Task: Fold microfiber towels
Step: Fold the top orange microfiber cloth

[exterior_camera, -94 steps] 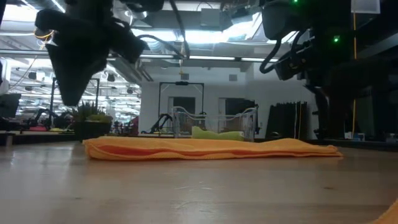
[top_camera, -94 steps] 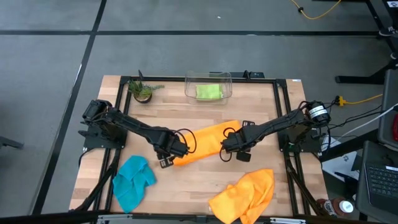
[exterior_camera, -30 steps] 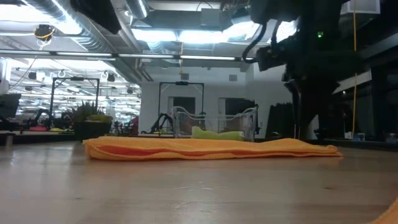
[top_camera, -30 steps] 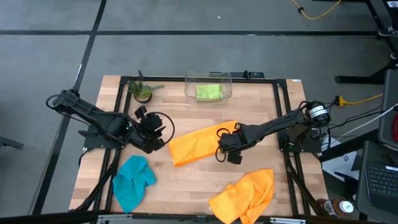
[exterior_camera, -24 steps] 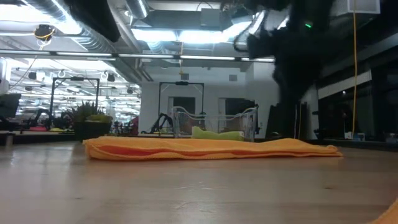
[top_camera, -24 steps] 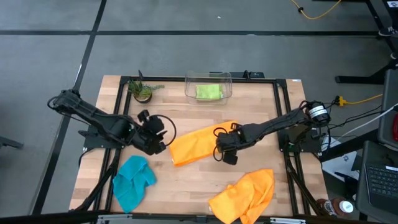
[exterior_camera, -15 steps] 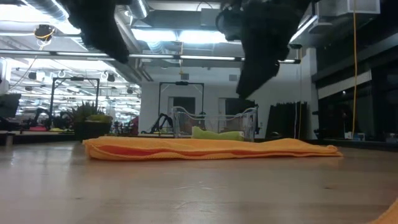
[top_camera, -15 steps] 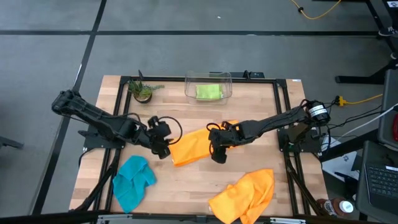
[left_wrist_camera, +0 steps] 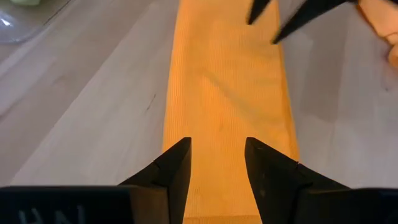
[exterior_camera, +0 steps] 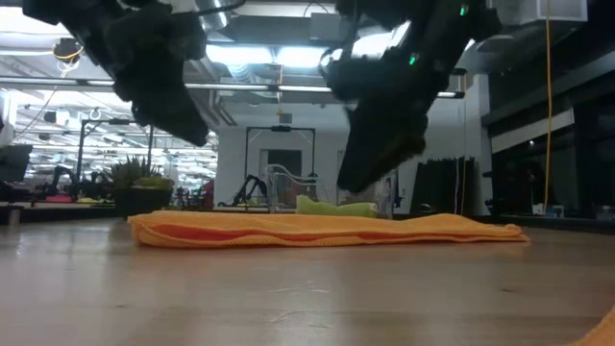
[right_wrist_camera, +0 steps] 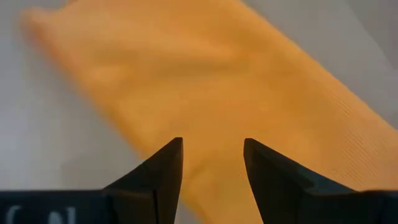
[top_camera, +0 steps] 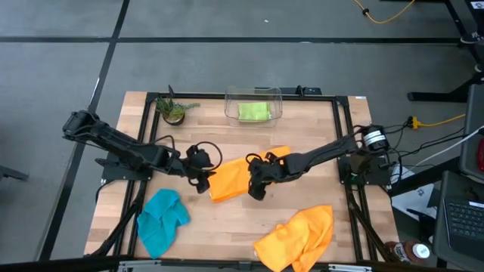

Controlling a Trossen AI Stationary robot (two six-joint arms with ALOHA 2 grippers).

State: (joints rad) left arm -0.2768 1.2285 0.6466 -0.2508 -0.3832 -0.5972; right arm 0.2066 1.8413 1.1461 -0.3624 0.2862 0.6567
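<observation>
Centrally, both grippers (top_camera: 203, 178) (top_camera: 255, 181) spread over folded orange towel (top_camera: 231, 178), green towel (top_camera: 254, 111) in bin (top_camera: 276, 100), plant (top_camera: 173, 111) nearby

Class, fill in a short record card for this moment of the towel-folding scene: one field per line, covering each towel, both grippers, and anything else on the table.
Folded orange towel: long strip at table centre, lying flat
Left gripper: open, over the strip's left end
Right gripper: open, over the strip's middle
Second orange towel: crumpled, near front right edge
Teal towel: crumpled, front left
Green towel: inside the clear bin at the back
Potted plant: back left, beside the bin
Table: light wood
</observation>
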